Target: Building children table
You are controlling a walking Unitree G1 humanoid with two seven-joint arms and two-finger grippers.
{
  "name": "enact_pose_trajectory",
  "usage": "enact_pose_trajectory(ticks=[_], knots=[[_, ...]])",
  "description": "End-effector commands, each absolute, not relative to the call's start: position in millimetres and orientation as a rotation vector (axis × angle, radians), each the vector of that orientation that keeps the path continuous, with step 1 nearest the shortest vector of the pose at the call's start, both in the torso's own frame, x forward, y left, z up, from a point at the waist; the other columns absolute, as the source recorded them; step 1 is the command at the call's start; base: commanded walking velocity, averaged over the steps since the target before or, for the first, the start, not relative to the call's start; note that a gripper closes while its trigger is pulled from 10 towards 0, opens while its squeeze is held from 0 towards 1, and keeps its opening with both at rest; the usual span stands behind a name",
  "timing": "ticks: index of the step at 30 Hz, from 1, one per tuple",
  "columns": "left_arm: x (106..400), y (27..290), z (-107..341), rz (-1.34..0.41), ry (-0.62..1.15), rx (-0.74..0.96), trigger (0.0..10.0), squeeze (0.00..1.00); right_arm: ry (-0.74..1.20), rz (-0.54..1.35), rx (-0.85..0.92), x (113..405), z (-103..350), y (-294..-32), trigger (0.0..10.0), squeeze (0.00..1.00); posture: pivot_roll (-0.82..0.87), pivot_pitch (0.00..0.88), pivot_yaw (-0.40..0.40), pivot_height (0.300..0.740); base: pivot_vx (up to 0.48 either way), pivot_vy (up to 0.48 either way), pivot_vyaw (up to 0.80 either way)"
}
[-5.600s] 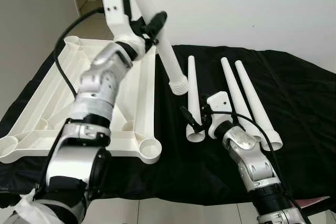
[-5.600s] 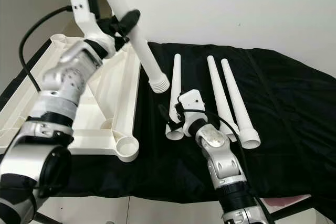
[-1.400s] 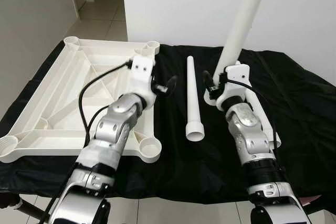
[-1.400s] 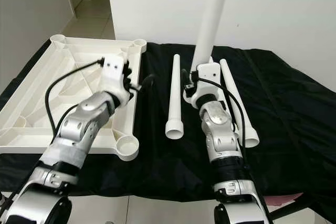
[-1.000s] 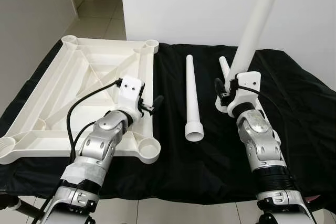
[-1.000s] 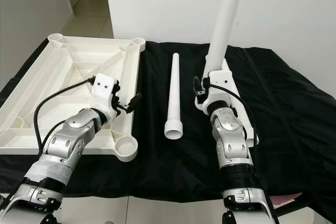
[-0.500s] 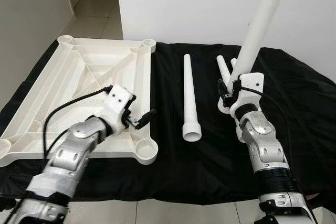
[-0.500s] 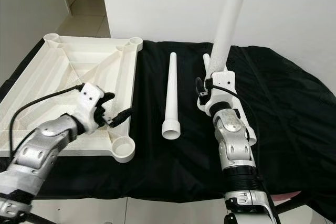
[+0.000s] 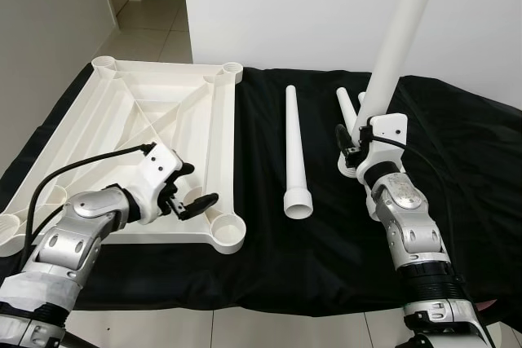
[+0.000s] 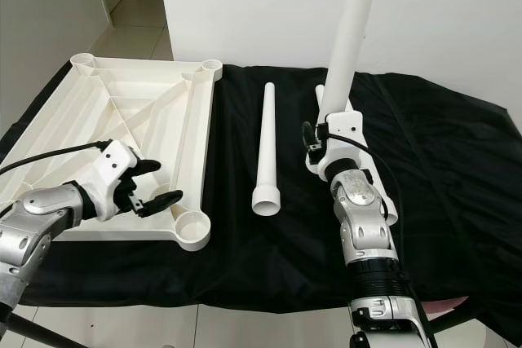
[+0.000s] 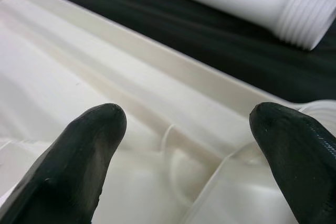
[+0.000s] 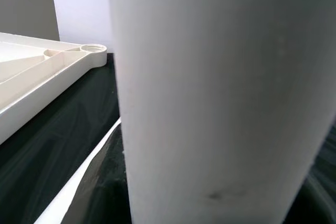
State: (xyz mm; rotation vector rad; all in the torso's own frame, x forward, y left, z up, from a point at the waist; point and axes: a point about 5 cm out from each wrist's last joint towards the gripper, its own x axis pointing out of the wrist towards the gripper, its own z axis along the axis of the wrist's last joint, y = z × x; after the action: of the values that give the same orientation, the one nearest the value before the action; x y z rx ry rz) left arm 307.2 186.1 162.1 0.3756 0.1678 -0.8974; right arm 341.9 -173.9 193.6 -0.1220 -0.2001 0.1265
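Observation:
The white tabletop point(image 9: 106, 120) lies upside down on the black cloth at the left, ribs up, with a round socket point(image 9: 228, 234) at its near right corner. My left gripper point(image 9: 194, 187) hovers open just over that corner's rim; in the left wrist view its fingertips point(image 11: 79, 156) straddle the inner ribs. My right gripper point(image 9: 352, 140) is shut on a long white table leg point(image 9: 400, 38), held nearly upright and tilted slightly right. The same leg point(image 12: 210, 103) looms close in the right wrist view. A loose leg point(image 9: 294, 152) lies between the arms, threaded end point(image 11: 294, 17) nearest me.
Two more white legs point(image 9: 347, 107) lie on the cloth behind my right arm, partly hidden. The black cloth point(image 9: 473, 144) covers the whole work surface, whose front edge is near me. A white wall stands behind, and a doorway opens at the far left.
My left gripper has drawn back toward me and lower, from the tabletop's right rim to its near right corner. The right gripper and its upright leg have hardly moved.

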Motion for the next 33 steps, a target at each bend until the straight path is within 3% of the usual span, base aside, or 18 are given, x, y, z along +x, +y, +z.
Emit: enact_pose_trajectory(ticks=[1, 23, 33], knots=[[307.1, 197.2, 165.6, -0.934, 0.189, 0.418, 10.0, 0.00, -0.202, 0.127, -0.132, 342.5, 196.5, -175.7, 10.0, 0.00, 0.02, 0.009, -0.038, 0.740, 0.000, 0.000, 0.00], [307.4, 189.5, 141.3, -0.973, 0.305, 0.617, 10.0, 0.00, -0.204, 0.124, -0.149, 344.1, 198.2, -176.9, 10.0, 0.00, 0.02, 0.028, -0.036, 0.740, 0.000, 0.000, 0.00], [315.8, 157.5, 134.9, -1.006, 0.258, 0.668, 10.0, 0.00, -0.206, 0.115, -0.154, 345.2, 199.8, -177.7, 10.0, 0.00, 0.02, 0.044, -0.028, 0.740, 0.000, 0.000, 0.00]])
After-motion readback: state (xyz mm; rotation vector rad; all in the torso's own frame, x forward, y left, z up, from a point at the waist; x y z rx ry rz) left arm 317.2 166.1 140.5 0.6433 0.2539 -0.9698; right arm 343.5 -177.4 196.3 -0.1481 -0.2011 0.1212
